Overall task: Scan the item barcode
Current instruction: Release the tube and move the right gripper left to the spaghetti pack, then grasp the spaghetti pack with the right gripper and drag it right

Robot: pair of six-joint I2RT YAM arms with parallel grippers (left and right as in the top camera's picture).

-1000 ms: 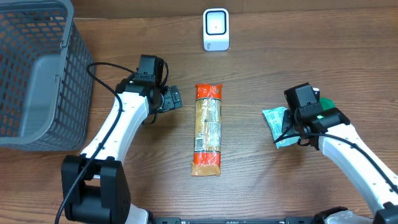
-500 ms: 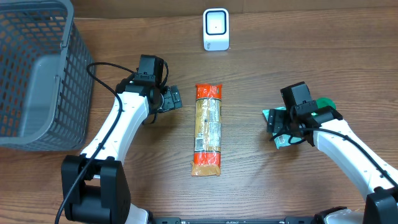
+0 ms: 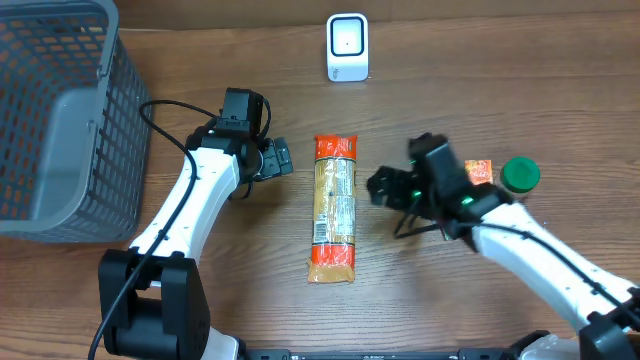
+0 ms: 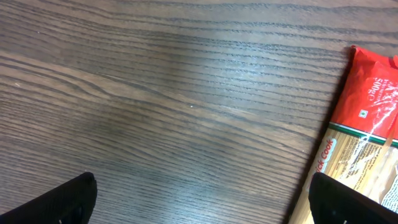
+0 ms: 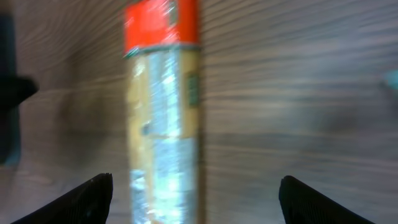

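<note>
Jaws wide apart, empty on both: left gripper (image 3: 276, 160) near pasta pack (image 3: 334, 208), right gripper (image 3: 383, 187) just beside it.

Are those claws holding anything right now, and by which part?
Nothing is held. The left gripper stands open beside the pasta packet, apart from it; the right gripper is open too, on the packet's other side, gripping nothing.

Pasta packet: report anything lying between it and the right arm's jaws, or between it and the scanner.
Nothing visible does. Only bare table separates the right gripper, jaws open, from the pasta packet, and bare wood runs from it up to the scanner.
</note>
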